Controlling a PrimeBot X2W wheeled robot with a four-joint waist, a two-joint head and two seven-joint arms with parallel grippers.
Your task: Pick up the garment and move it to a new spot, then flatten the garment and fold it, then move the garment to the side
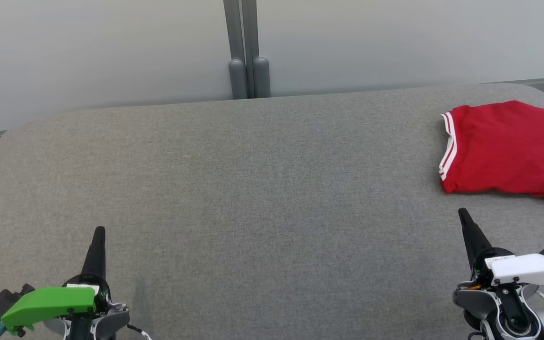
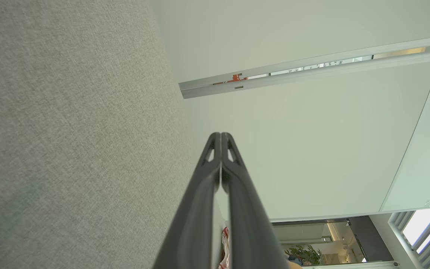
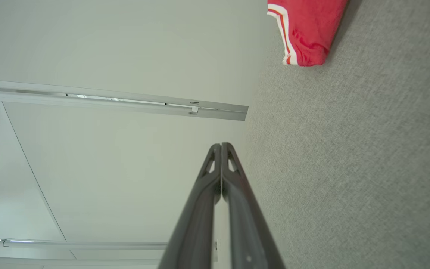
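Note:
A red garment (image 1: pixel 508 148) with white-striped trim lies folded at the far right of the grey table (image 1: pixel 253 189), running off the head view's right edge. Its striped corner, the garment (image 3: pixel 306 31), also appears at the top of the right wrist view. My right gripper (image 1: pixel 463 215) is shut and empty, a short way in front of the garment and not touching it. Near the front left of the table my left gripper (image 1: pixel 99 231) is shut with nothing in it. Both wrist views show the fingers (image 2: pixel 220 136) pressed together, as with the right gripper (image 3: pixel 221 145).
A pale partition wall with a grey vertical post (image 1: pixel 246 52) stands right behind the table's far edge. The table's rounded left corner (image 1: pixel 3 141) drops off to the floor.

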